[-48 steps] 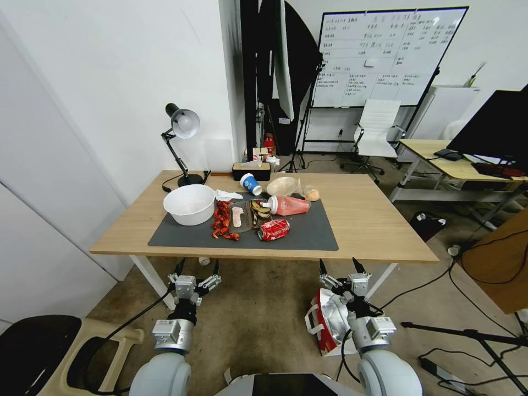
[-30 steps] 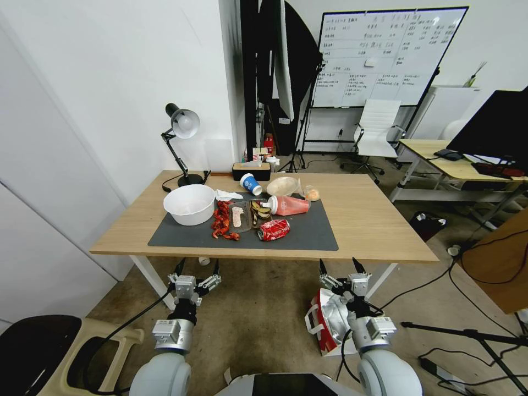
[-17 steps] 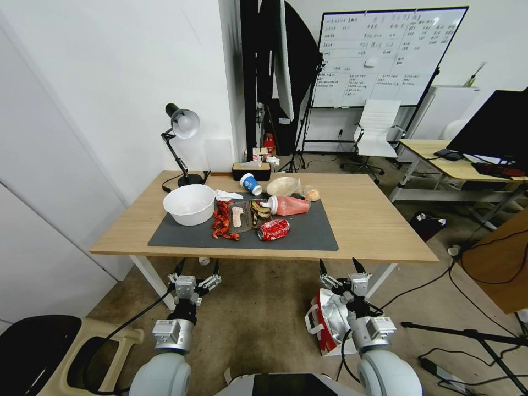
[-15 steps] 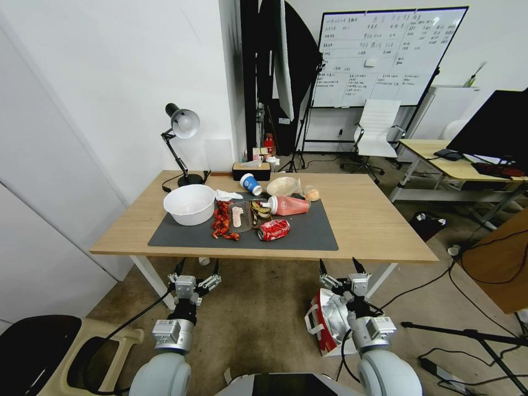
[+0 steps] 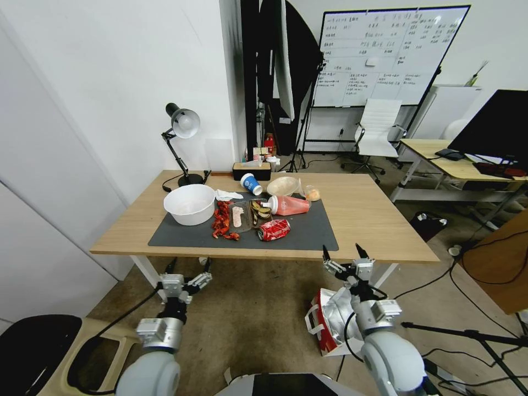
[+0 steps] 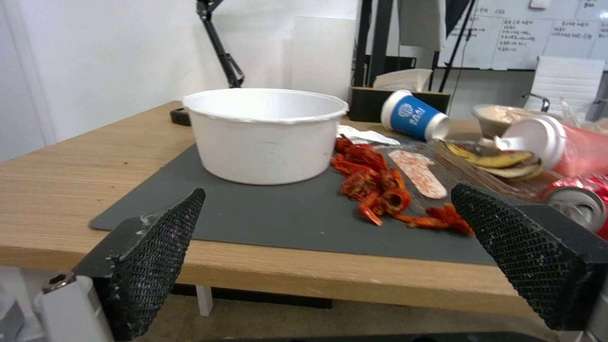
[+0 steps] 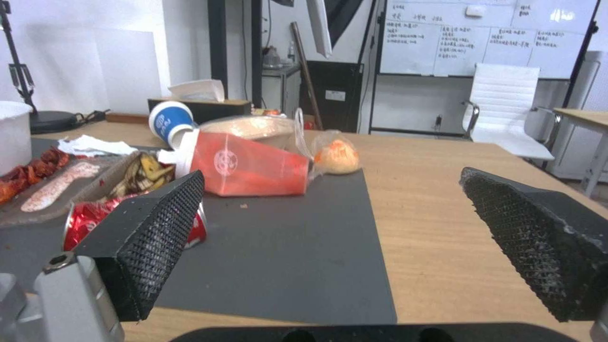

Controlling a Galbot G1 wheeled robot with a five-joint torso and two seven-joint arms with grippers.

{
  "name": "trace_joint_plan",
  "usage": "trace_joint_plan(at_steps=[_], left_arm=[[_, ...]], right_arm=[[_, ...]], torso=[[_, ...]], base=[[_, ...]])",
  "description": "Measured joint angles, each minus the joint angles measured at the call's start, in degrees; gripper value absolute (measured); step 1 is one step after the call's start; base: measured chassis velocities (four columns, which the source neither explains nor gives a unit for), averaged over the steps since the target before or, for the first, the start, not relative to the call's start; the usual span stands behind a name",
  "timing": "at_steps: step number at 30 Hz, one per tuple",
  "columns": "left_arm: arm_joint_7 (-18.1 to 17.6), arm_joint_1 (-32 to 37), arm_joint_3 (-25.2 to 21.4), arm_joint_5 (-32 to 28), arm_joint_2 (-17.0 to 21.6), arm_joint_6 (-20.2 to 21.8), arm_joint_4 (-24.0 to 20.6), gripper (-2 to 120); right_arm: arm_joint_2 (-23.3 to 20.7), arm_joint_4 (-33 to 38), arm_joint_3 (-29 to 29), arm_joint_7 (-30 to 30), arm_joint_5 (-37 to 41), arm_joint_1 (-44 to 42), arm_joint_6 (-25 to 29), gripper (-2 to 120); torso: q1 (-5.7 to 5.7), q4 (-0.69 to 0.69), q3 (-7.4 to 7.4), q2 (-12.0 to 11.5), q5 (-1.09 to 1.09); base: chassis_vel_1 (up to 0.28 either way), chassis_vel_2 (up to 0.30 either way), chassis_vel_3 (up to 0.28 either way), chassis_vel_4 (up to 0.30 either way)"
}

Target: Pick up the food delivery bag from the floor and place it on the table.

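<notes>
Two surfaces carry the scene: the stained, concrete-like floor (image 5: 258,324) and the rectangular light-wood bench (image 5: 374,220) on white metal legs. A flat dark grey mat (image 5: 308,234) covers the bench's middle. On the floor near the bench's right front leg stands the food delivery bag (image 5: 327,322), white paper with red side panels, looped white handles and crinkled silver foil lining showing at its open mouth. The right arm reaches over it, and the right gripper (image 5: 346,257) hangs in front of the bench edge with its fingers spread apart and holding nothing. The left gripper (image 5: 186,269) hangs below the bench's front edge, its mesh-textured black fingers (image 6: 158,256) also spread wide and empty. On the mat sit a round white foam bowl (image 5: 189,204), a tipped translucent red cup (image 5: 289,205), a heap of red crayfish shells (image 5: 223,221) and a crushed red can (image 5: 274,229).
</notes>
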Motion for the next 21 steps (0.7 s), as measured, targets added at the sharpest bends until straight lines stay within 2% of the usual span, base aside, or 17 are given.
trace_joint_plan(at_steps=[3, 5, 6, 9, 11, 13, 14, 15, 17, 21], left_arm=[[-0.18, 0.14, -0.46, -1.60, 0.56, 0.21, -0.28, 100], [-0.69, 0.57, -1.82, -5.66, 2.11, 0.72, -1.38, 100], [-0.69, 0.57, -1.82, -5.66, 2.11, 0.72, -1.38, 100], [-1.63, 1.30, -4.18, -12.79, 4.74, 1.65, -3.15, 100], [-1.86, 1.47, -4.78, -14.54, 5.40, 1.87, -3.60, 100], [-2.72, 2.65, -4.34, -18.27, 6.83, -1.30, -2.16, 100], [-2.72, 2.65, -4.34, -18.27, 6.83, -1.30, -2.16, 100], [-2.81, 2.97, -3.66, -18.76, 6.93, -2.26, -1.18, 100], [-2.80, 2.91, -2.81, -18.86, 7.02, -3.81, -0.25, 100], [-1.86, 2.66, -2.31, -19.02, 7.11, -6.02, 0.32, 100]], right_arm=[[0.07, 0.00, -0.04, -0.10, -0.11, -0.15, -0.03, 100], [0.51, 0.00, -0.28, -0.29, -0.50, -0.80, -0.01, 100], [0.51, 0.00, -0.28, -0.29, -0.50, -0.80, -0.01, 100], [1.16, -0.17, -0.83, -0.59, -1.15, -1.81, 0.38, 100], [1.25, -0.40, -0.95, -0.82, -1.22, -2.03, 0.68, 100], [1.45, -0.85, -1.02, -1.55, -1.50, -2.33, 1.95, 100], [1.45, -0.85, -1.02, -1.55, -1.50, -2.33, 1.95, 100], [1.50, -0.91, -1.02, -1.65, -1.52, -2.41, 2.21, 100], [1.60, -1.00, -1.02, -1.71, -1.53, -2.38, 2.67, 100], [1.59, -1.08, -0.88, -1.71, -1.48, -2.30, 2.91, 100]], torso=[[0.00, 0.02, 0.00, 0.00, -0.04], [0.00, 0.01, -0.01, 0.01, -0.02], [0.00, 0.01, -0.01, 0.01, -0.02], [-0.01, 0.01, -0.01, 0.00, -0.03], [-0.01, 0.01, -0.01, 0.00, -0.02], [0.00, 0.00, -0.01, 0.01, 0.02], [0.00, 0.00, -0.01, 0.01, 0.02], [0.00, 0.04, -0.01, 0.00, -0.09], [-0.01, 0.02, -0.01, 0.01, 0.00], [-0.01, 0.01, -0.01, 0.01, -0.02]], base=[[0.000, 0.000, 0.000, 0.000], [0.000, 0.000, 0.000, 0.000], [0.000, 0.000, 0.000, 0.000], [0.000, 0.000, 0.000, 0.000], [0.000, 0.000, 0.000, 0.000], [0.000, 0.000, 0.000, 0.000], [0.000, 0.000, 0.000, 0.000], [0.000, 0.000, 0.000, 0.000], [0.000, 0.000, 0.000, 0.000], [0.000, 0.000, 0.000, 0.000]])
